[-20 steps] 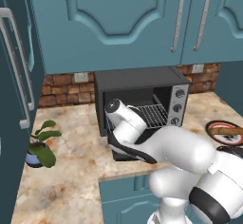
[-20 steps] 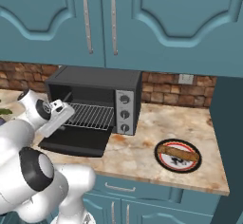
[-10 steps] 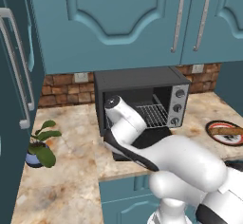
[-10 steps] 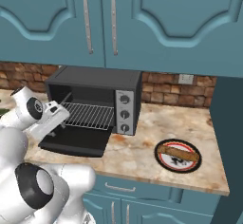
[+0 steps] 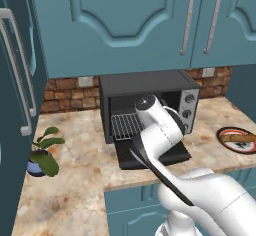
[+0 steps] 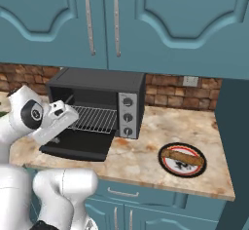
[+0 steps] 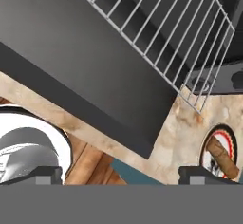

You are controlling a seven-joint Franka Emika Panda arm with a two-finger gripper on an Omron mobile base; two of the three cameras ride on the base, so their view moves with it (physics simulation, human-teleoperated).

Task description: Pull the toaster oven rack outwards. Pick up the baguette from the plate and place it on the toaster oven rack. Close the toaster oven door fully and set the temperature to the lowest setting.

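Stood with the gripper (image 7: 120, 173) spread wide and empty above the lowered toaster oven door (image 6: 78, 145), near the left of the toaster oven (image 6: 97, 97). Judged the toaster oven rack (image 6: 95, 118) drawn out, reaching over the door. Saw the baguette (image 6: 183, 158) lying on the plate (image 6: 167, 166), well to the right on the counter (image 6: 141, 161). Advised swinging right, descending over the bread's middle, closing across its narrow width, lifting straight up.
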